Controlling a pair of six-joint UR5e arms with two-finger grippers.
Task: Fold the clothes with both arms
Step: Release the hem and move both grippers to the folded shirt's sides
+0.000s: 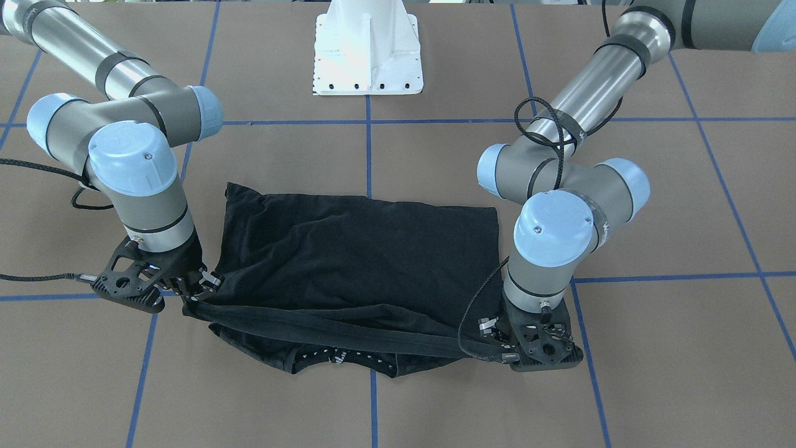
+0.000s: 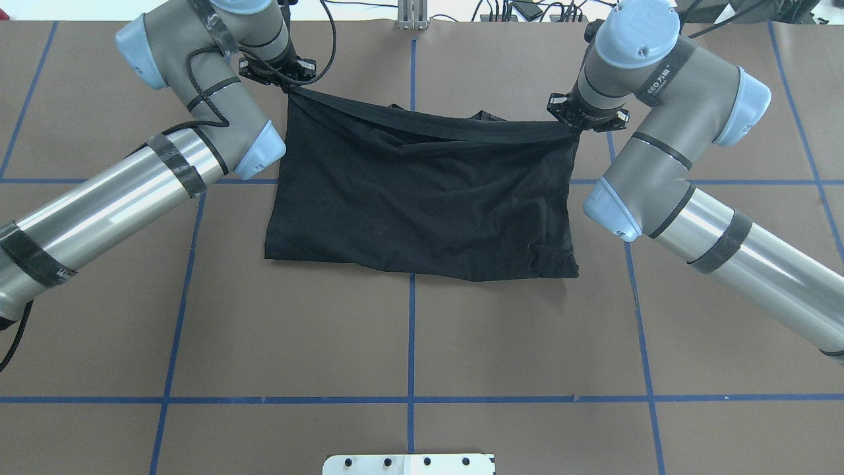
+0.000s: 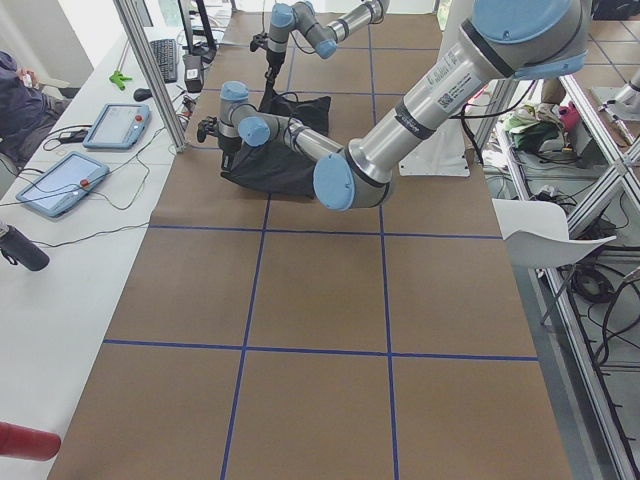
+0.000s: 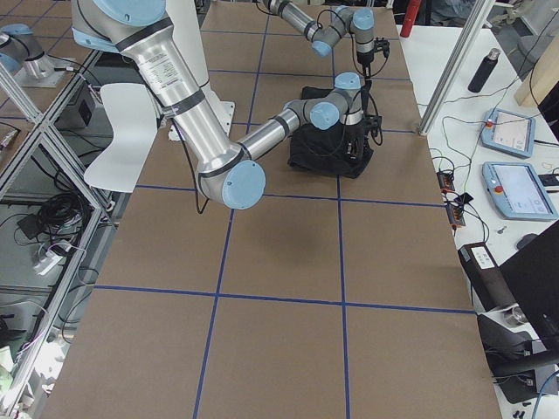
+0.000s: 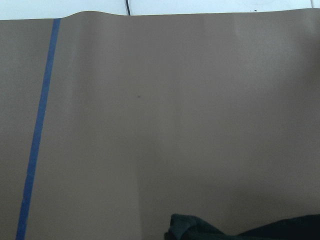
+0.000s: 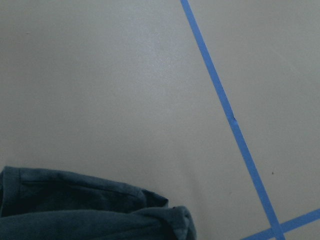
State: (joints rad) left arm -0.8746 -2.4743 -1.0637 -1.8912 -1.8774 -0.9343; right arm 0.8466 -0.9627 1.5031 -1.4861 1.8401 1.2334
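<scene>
The black T-shirt (image 1: 360,255) lies folded on the brown table, and its graphic is hidden. Its edge far from the robot's base (image 2: 435,128) is lifted and stretched taut between both grippers. My left gripper (image 1: 497,348) is shut on one end of that edge, and also shows in the overhead view (image 2: 288,84). My right gripper (image 1: 200,291) is shut on the other end, and also shows overhead (image 2: 579,126). Under the raised edge a lower layer with small white marks (image 1: 329,358) lies flat. Dark cloth shows at the bottom of the left wrist view (image 5: 240,229) and the right wrist view (image 6: 75,205).
The white pedestal base (image 1: 368,50) stands behind the shirt. Blue tape lines (image 2: 411,343) grid the brown table. A side desk with tablets (image 3: 60,180) and a seated person (image 3: 15,95) lies past the table's far edge. A white chair (image 3: 550,245) stands behind the robot.
</scene>
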